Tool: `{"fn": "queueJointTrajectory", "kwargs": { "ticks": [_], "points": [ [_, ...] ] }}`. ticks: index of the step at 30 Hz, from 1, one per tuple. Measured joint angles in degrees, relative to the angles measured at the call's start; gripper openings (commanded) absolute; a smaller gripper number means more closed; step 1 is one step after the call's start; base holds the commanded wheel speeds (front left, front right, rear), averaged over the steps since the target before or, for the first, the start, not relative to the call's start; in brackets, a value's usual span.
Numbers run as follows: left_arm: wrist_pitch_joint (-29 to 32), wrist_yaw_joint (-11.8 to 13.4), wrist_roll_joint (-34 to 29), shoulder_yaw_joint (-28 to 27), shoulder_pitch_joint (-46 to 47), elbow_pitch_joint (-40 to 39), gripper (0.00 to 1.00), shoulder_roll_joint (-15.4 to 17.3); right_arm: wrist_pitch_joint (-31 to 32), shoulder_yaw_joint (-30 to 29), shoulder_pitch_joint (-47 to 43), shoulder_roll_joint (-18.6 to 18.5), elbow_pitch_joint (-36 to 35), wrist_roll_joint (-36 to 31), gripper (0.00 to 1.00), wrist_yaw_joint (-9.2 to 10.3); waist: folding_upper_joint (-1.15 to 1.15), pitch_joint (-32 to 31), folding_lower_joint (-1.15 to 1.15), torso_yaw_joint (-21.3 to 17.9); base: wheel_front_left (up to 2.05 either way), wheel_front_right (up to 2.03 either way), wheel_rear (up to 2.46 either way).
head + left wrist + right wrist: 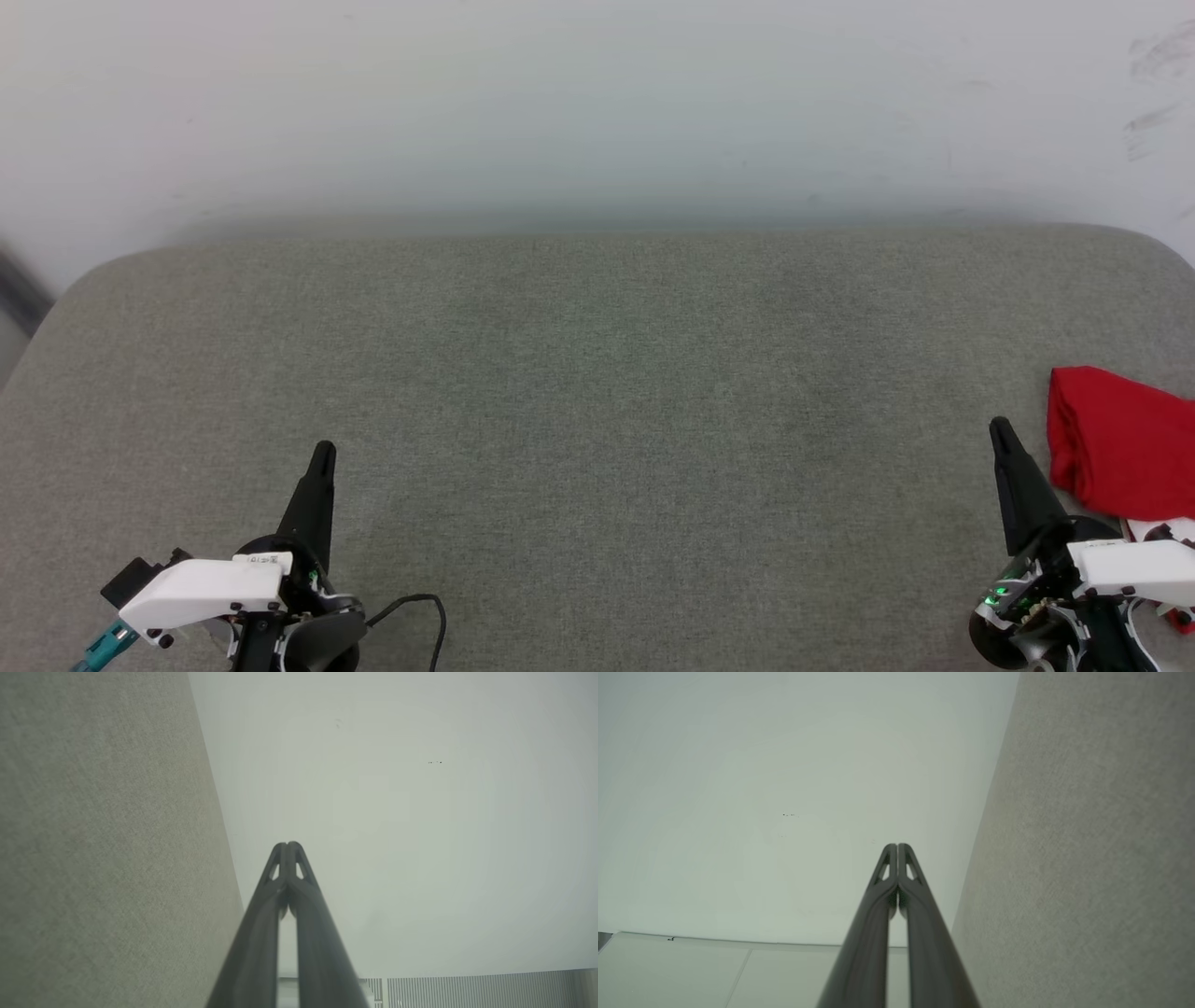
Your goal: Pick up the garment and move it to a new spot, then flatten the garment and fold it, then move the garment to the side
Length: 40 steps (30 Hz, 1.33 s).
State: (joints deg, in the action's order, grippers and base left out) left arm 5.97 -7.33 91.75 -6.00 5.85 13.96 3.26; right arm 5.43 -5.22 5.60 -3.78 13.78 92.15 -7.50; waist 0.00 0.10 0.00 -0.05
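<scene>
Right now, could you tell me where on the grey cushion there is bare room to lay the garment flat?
The wide stretch of grey cushion between the left hand and the right hand, back to the white wall, is bare. It is crowded only at the right edge, where the red garment lies folded beside the right hand.

Garment [1120,448] cut off at right edge

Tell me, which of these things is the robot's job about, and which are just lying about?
Part of the job:
red garment, lying far right
left fingers and right fingers, both shut and empty

Just there:
grey cushion
black cable by the left arm
white wall
</scene>
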Motion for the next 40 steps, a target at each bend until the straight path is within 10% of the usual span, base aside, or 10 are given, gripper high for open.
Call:
{"fn": "queueJointTrajectory", "kwargs": {
  "ticks": [40],
  "points": [
    [0.5, -0.2, 0.8, -0.4, 0.2, 0.1, 0.0, -0.3, 0.5, -0.6, 0.3, 0.3, 0.3, 1.0, 0.0, 0.0, 0.0, 0.1, 0.0, 0.1, 0.0, 0.0, 0.0]
  ]
}}
